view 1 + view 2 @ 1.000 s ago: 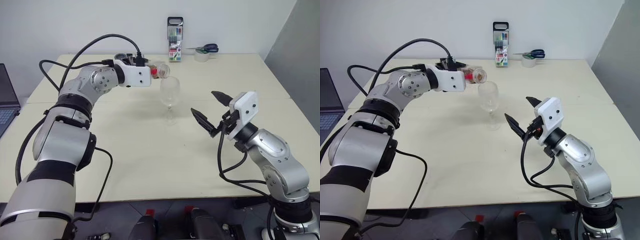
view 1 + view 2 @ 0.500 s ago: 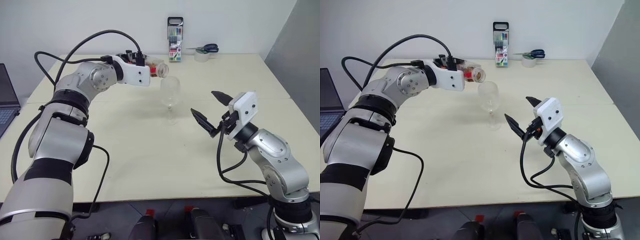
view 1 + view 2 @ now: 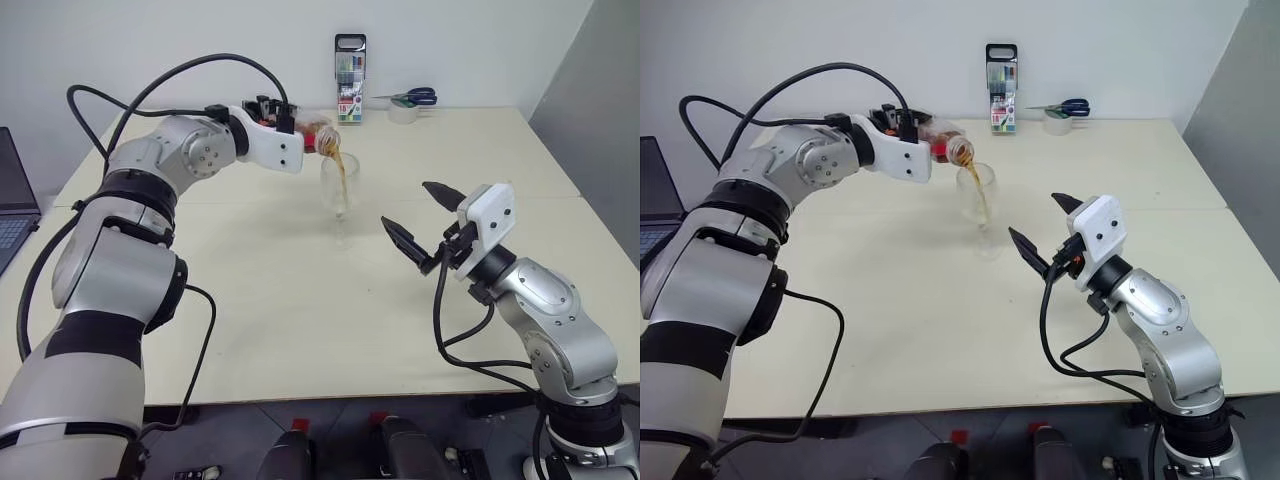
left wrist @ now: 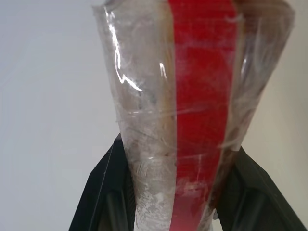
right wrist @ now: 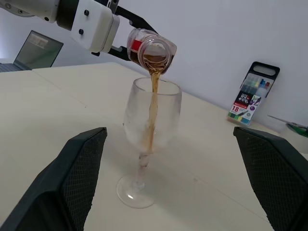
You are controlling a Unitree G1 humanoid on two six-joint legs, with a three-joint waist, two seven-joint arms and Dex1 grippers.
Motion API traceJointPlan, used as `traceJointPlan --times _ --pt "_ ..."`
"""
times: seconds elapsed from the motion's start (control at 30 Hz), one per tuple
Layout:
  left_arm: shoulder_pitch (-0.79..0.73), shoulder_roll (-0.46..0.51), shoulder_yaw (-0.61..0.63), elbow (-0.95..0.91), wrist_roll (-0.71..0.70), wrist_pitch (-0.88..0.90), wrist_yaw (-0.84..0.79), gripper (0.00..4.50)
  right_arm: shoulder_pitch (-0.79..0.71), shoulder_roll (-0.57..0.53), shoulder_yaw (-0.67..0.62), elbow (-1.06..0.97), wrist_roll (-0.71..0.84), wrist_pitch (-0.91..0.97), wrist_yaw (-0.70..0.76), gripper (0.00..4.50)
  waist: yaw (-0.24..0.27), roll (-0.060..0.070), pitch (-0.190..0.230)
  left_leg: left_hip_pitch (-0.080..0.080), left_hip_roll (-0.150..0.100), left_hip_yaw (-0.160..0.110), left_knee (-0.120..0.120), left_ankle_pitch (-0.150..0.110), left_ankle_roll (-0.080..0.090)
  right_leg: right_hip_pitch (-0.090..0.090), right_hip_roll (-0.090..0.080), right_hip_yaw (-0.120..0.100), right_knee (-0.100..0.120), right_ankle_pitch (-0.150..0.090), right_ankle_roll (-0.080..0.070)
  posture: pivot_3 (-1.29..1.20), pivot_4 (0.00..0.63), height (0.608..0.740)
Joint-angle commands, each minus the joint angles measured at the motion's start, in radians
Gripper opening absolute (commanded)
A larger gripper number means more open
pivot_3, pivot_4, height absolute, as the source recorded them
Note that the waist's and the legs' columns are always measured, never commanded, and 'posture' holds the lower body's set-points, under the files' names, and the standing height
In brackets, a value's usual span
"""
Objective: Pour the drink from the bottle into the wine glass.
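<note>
The bottle [image 3: 318, 134] lies tipped on its side above the wine glass [image 3: 340, 188], its open mouth over the rim. My left gripper [image 3: 298, 128] is shut on the bottle; in the left wrist view the clear body with its red strip [image 4: 202, 96] sits between my black fingers [image 4: 103, 192]. A thin amber stream of the drink [image 5: 153, 94] falls from the mouth into the bowl of the wine glass [image 5: 166, 115], which stands upright on the table. My right gripper [image 3: 405, 203] hangs open to the right of the glass, nothing between its fingers.
A tall marker pack [image 3: 350, 80] stands at the table's far edge, with a tape roll [image 3: 404, 112] and scissors [image 3: 415, 97] to its right. A laptop [image 3: 12, 205] sits at the far left. The cream table [image 3: 300, 300] is bare in front.
My left wrist has rolled and tipped the bottle further, and the drink now streams into the wine glass where none flowed before. The right arm has kept still.
</note>
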Motion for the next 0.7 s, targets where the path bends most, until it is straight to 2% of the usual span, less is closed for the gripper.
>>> traceJointPlan --times 0.03,0.7 --pt "-0.057 0.024 -0.003 -0.01 0.008 -0.004 0.036 1.68 -0.003 -0.001 -0.019 -0.039 0.002 -0.02 0.002 4.5 0.0 0.0 0.0 0.0 0.0 0.0 0.0 0.0 0.0 0.0 0.0 0.0 0.0 0.0 0.0 0.0 0.15 0.74" --pt "-0.095 0.02 -0.036 0.004 0.049 0.021 0.072 1.68 0.006 0.004 -0.019 -0.031 0.002 -0.026 0.003 4.5 0.0 0.0 0.0 0.0 0.0 0.0 0.0 0.0 0.0 0.0 0.0 0.0 0.0 0.0 0.0 0.0 0.15 0.74"
